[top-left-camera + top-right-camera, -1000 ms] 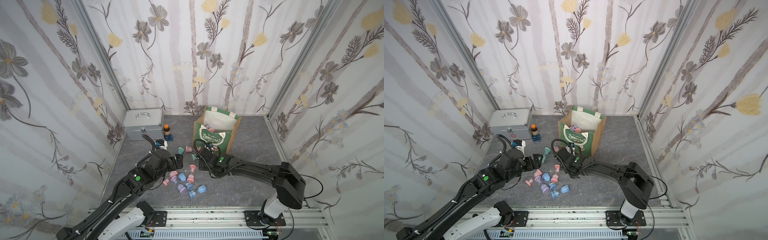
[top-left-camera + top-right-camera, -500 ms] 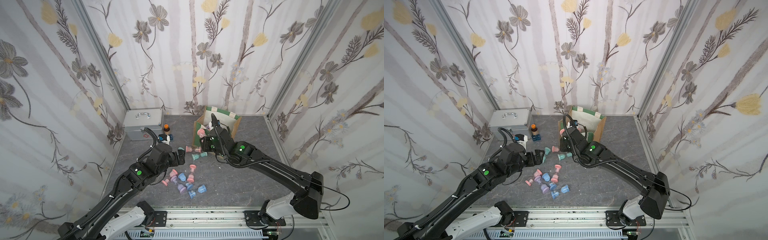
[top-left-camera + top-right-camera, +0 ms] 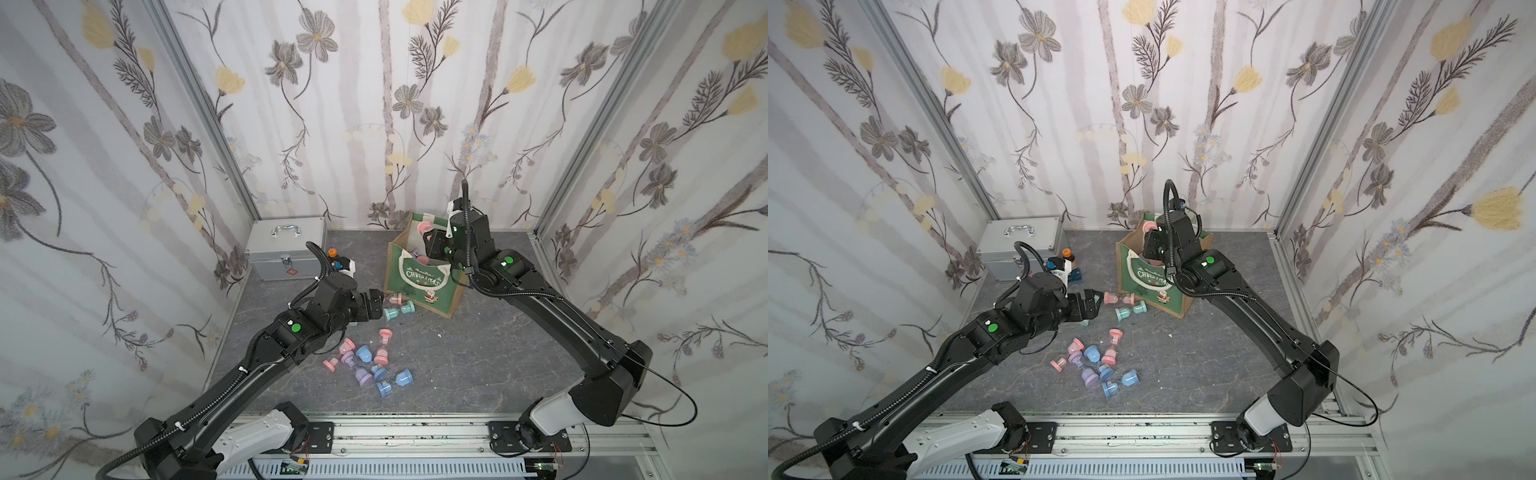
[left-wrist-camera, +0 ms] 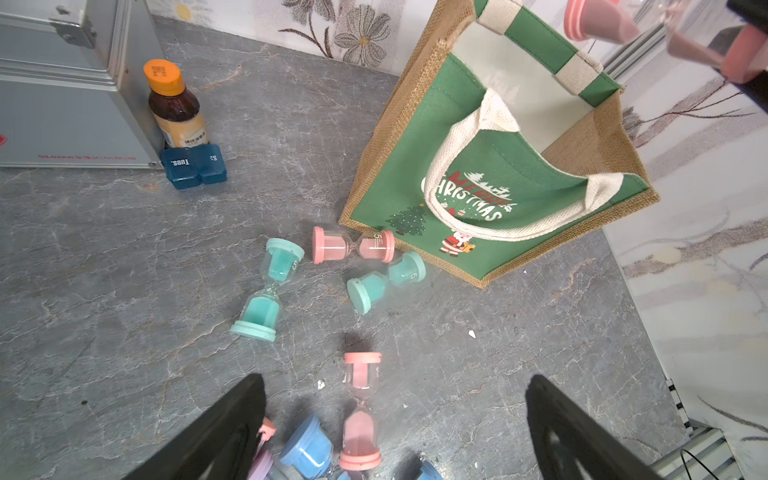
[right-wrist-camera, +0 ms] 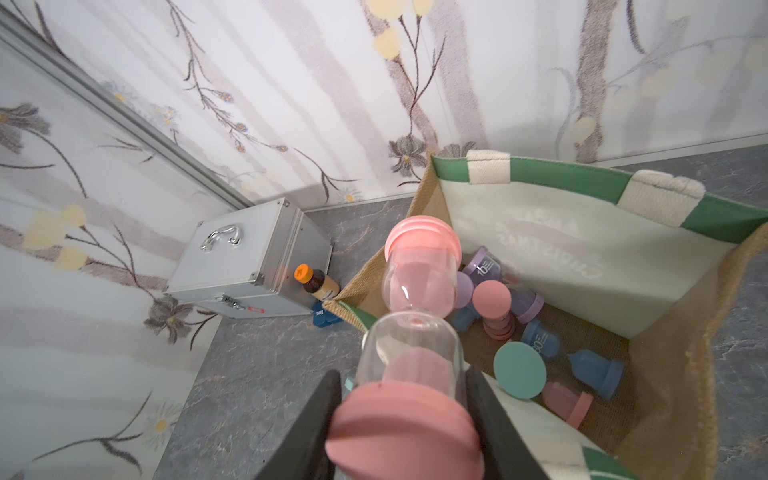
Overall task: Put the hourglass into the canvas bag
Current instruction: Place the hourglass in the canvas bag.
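My right end effector (image 5: 405,415) is clamped on a pink hourglass (image 5: 415,299). The jaws are narrow and pinch the clear bulb just beyond the near cap. The piece sticks out lengthwise ahead of the wrist, in the air above the canvas bag (image 3: 399,286), over the side of the mouth that faces the silver metal case (image 3: 286,249). In the right wrist view the far cap overlaps that jute rim, so I can't tell whether the whole piece sits inside the rim line. The bag stands open near the back edge of the bench (image 3: 478,353), and the stowed hourglasses (image 5: 519,324) lie on its floor.

My left end effector (image 3: 376,308) is spread wide and empty, low over the middle of the bench. A teal hourglass (image 3: 399,309) lies just beside it, and the loose hourglasses (image 3: 365,365) are scattered toward the front edge.

I judge the piece to be light and stiff, but delicate. The bulbs are smooth and clear, so they are likely slippery under the pads, and the thin neck between them looks like the weak spot. The best hold seems to be where I have it, across a bulb hard up against a cap, so the wider cap stops it sliding out. I wouldn't pinch the neck. Because hard pieces already lie below, I'd want to let go from low inside the mouth, with the far cap clear of the jute rim.
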